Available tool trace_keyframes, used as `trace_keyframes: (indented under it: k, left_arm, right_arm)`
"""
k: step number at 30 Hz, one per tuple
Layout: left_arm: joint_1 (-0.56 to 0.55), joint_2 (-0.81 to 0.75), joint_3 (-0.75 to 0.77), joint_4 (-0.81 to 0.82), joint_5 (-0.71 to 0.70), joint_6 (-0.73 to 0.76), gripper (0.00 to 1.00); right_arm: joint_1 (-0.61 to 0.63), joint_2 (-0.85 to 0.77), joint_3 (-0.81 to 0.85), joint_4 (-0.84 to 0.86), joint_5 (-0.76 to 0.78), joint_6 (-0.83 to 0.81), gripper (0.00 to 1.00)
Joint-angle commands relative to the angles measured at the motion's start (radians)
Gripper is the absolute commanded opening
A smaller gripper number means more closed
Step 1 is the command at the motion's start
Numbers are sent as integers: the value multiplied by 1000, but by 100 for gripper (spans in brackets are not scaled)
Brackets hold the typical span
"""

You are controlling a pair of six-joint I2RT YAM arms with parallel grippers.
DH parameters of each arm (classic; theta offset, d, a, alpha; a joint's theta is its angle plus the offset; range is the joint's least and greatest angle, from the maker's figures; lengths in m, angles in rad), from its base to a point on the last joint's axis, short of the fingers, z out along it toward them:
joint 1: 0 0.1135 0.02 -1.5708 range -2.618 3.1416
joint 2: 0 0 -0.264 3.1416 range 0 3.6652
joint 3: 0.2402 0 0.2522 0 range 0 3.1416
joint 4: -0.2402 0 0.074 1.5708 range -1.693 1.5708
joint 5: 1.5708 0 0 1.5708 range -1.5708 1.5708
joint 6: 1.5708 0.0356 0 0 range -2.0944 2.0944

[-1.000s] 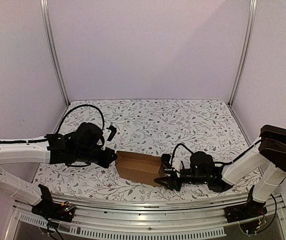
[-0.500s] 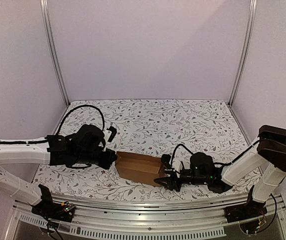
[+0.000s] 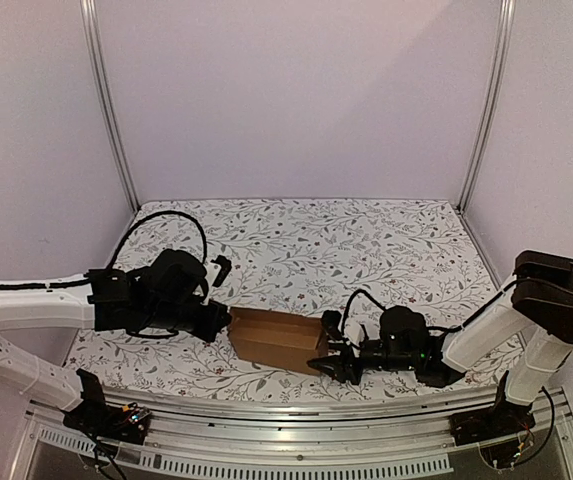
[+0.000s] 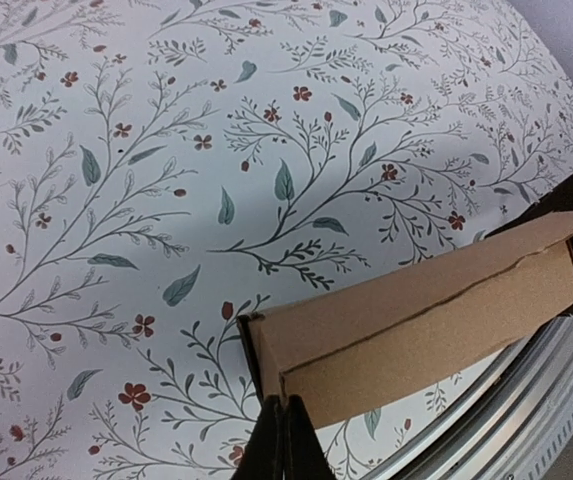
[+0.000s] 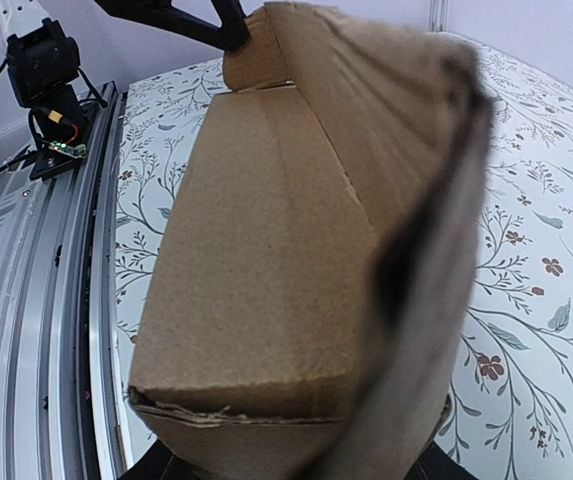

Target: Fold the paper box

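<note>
The paper box (image 3: 278,338) is a plain brown carton lying on the floral table near the front edge, between the two arms. My left gripper (image 3: 224,318) is shut, and its joined black fingertips (image 4: 286,440) grip the carton's edge at its left end corner (image 4: 266,350). My right gripper (image 3: 328,362) is at the carton's right end with its jaws on either side of that end. In the right wrist view the box (image 5: 266,250) fills the frame above that gripper (image 5: 291,470). A blurred flap (image 5: 426,250) rises on the right and hides the table behind it.
The floral cloth (image 3: 366,240) covers the table. An aluminium rail (image 3: 286,415) runs along the near edge, close under the box (image 4: 436,320) in the left wrist view. Metal posts (image 3: 111,110) (image 3: 486,100) and pale walls enclose the cell. The left arm's base (image 5: 46,90) stands by the rail.
The left gripper and the box's left end have shifted slightly toward the near edge and to the left. The right gripper has barely moved.
</note>
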Motion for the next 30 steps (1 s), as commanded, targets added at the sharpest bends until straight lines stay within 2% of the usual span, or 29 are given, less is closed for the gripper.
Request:
trace_keyframes:
  k: [1, 8, 14, 20, 23, 30]
  left_arm:
    - [-41, -1, 16, -56, 76, -1, 0]
    - [-42, 27, 3, -47, 62, -15, 18]
    - [-42, 28, 11, -47, 46, -8, 24]
    - [-38, 31, 50, -67, -52, 31, 40]
    - [-15, 35, 71, -60, -61, 69, 44]
    - [84, 84, 101, -9, -9, 147, 48]
  right_arm:
    - [-18, 17, -4, 17, 110, 47, 27]
    - [-15, 23, -13, 32, 113, 50, 27]
    - [-10, 23, -20, 41, 118, 53, 27]
    - [-7, 28, -20, 43, 114, 51, 27]
    - [-4, 30, -19, 42, 111, 49, 27]
    - [0, 27, -22, 36, 85, 43, 27]
